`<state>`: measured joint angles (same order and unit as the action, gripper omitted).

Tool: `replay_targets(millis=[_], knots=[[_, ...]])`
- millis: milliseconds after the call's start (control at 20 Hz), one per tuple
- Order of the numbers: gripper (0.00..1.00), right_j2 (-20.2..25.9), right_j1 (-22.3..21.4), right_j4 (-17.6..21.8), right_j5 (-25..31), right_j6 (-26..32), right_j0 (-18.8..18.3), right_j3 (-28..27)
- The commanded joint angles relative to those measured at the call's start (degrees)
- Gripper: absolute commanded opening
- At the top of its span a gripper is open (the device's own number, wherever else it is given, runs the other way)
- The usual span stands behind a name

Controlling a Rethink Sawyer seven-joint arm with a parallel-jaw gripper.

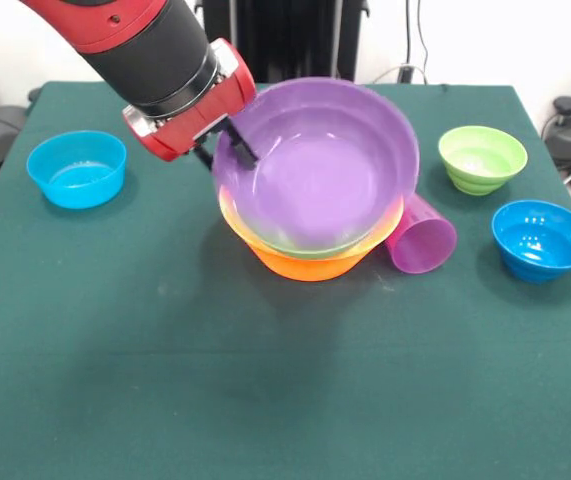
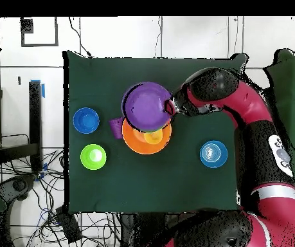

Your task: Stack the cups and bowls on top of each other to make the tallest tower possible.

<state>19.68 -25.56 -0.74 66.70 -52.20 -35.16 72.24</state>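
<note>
The green cloth-covered table [image 1: 265, 400] lies nearest the camera, bare across its front stretch, and on it the tower [image 1: 315, 235] is seen near the middle: a large glossy orange plastic bowl [image 1: 310, 265] at the bottom, a large lime green plastic bowl [image 1: 310, 245] showing only as a thin rim inside it, and a large purple plastic bowl [image 1: 320, 165] held tilted above both, its mouth turned toward the camera. The purple bowl's rim is pinched at one side by the black fingers of the red and black arm's gripper [image 1: 237, 145], one finger inside the wall and the rest hidden behind it, so the bowl is judged to be gripped rather than resting freely. In the overhead view a pale yellow patch [image 2: 153, 136] is seen inside the orange bowl, perhaps a cup, though this cannot be told for certain. The chief risk is judged to be a skewed release: if the purple bowl is let go while tilted and off-centre, it may be dropped onto one edge and slide off, or the two bowls beneath may be dragged sideways. A purple ribbed plastic tumbler [image 1: 422, 235] lies on its side touching the orange bowl and could be knocked rolling by any such shift. Well apart stand a small blue plastic bowl [image 1: 77, 168], a second small blue bowl [image 1: 542, 238] and a small lime green bowl [image 1: 482, 158], which are unlikely to be disturbed.
</note>
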Motion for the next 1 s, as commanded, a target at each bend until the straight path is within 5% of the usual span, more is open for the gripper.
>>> replay_targets(millis=[50, 400, 1000], knots=[[0.0, 4.0, 4.2, 3.5, -0.5, 2.9, 0.8, 2.3], [0.0, 4.3, 4.4, 4.3, 1.3, 4.1, 0.5, 2.0], [0.0, 5.5, 3.8, 5.5, -3.2, 4.5, 1.1, 3.8]])
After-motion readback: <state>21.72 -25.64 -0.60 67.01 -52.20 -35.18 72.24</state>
